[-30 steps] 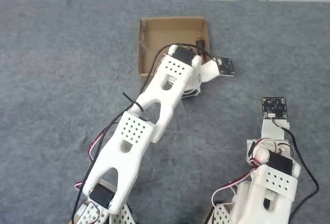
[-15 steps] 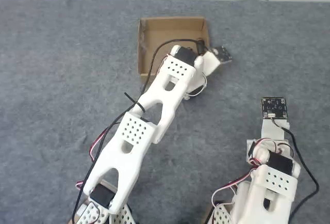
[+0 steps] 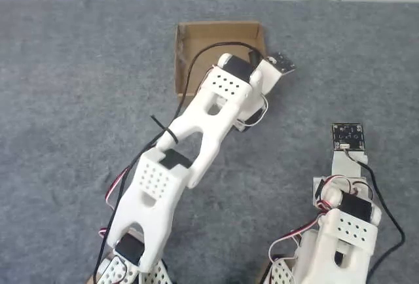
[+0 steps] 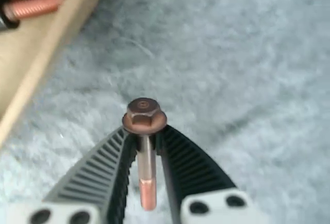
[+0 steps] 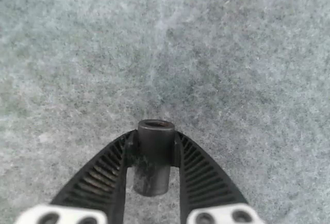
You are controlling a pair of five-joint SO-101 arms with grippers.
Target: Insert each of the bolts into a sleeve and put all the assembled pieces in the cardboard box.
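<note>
Left pincer (image 4: 147, 132) is clamped on the shank of a copper hex-flange bolt (image 4: 145, 116), head past the fingertips. It sits over the grey felt desk (image 4: 247, 53), just beside the cardboard box (image 4: 49, 48) wall. Copper threaded ends (image 4: 35, 5) lie inside the box. Right pincer (image 5: 153, 144) is clamped on a black sleeve (image 5: 153, 157), open bore facing away from the wrist, above the desk.

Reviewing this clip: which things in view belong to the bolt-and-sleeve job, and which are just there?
Belongs to the job:
bolt, held in the left pincer
sleeve, held in the right pincer
cardboard box
copper threaded pieces lying in the box

Just there:
grey carpet
black cable along an arm
</note>
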